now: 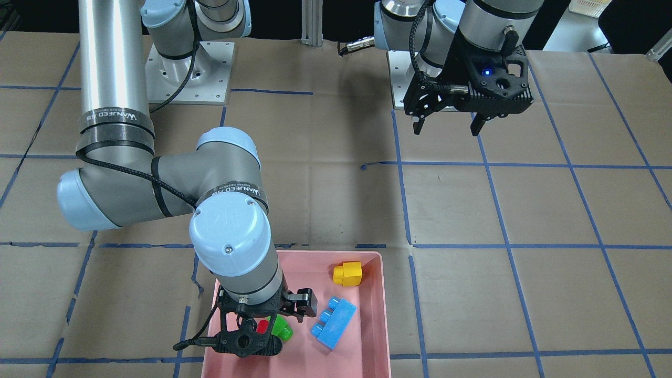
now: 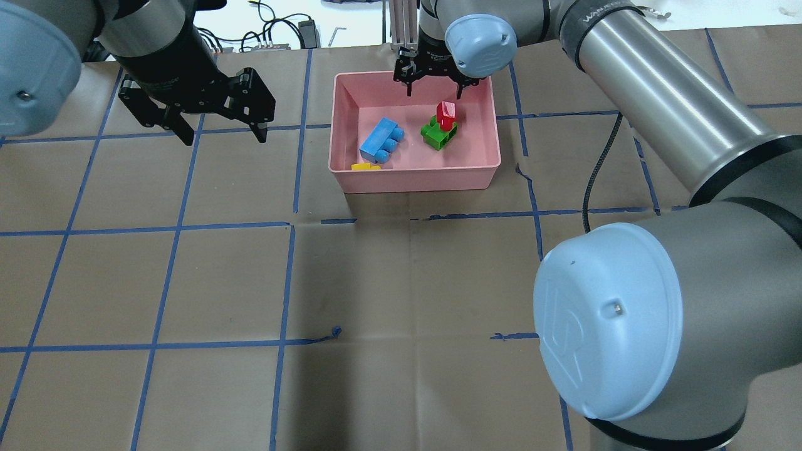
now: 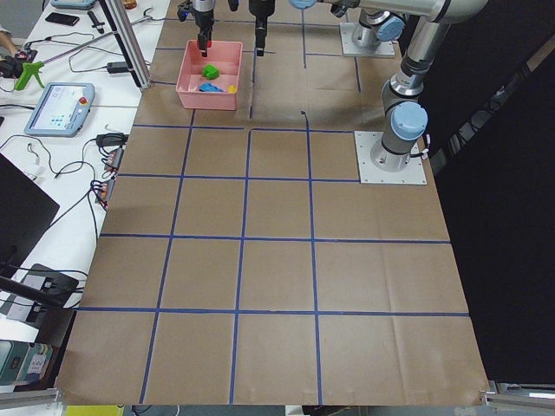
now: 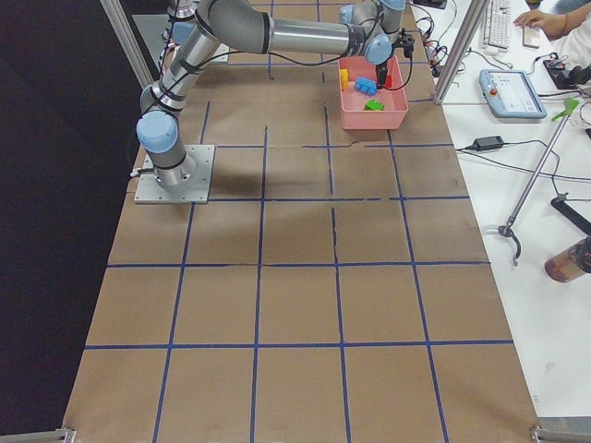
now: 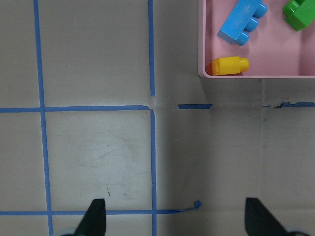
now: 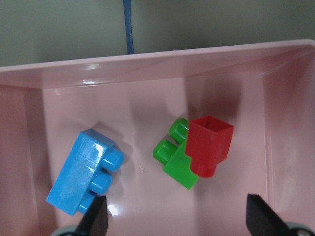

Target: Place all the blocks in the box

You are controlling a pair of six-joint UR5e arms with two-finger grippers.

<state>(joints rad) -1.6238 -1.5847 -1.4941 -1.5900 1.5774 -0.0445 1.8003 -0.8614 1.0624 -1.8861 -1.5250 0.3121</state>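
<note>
The pink box (image 2: 413,181) holds three of the four blocks. The light-blue block (image 2: 380,141) lies at its left, the yellow block (image 2: 366,167) against its near left wall. The red block (image 2: 447,114) is falling in mid-air above the green block (image 2: 438,134). My right gripper (image 2: 433,93) hangs open and empty just above the box's far side, over the red and green blocks. In the right wrist view the red block (image 6: 209,145) is in the air over the green one (image 6: 174,157), with the blue block (image 6: 86,172) beside them. My left gripper (image 2: 222,139) is open and empty over bare table, left of the box.
The table is brown paper marked with a blue tape grid (image 2: 291,225). The right arm's long links (image 2: 658,94) reach across the table's right half. The left wrist view shows the box's corner (image 5: 202,49) and bare paper below the gripper.
</note>
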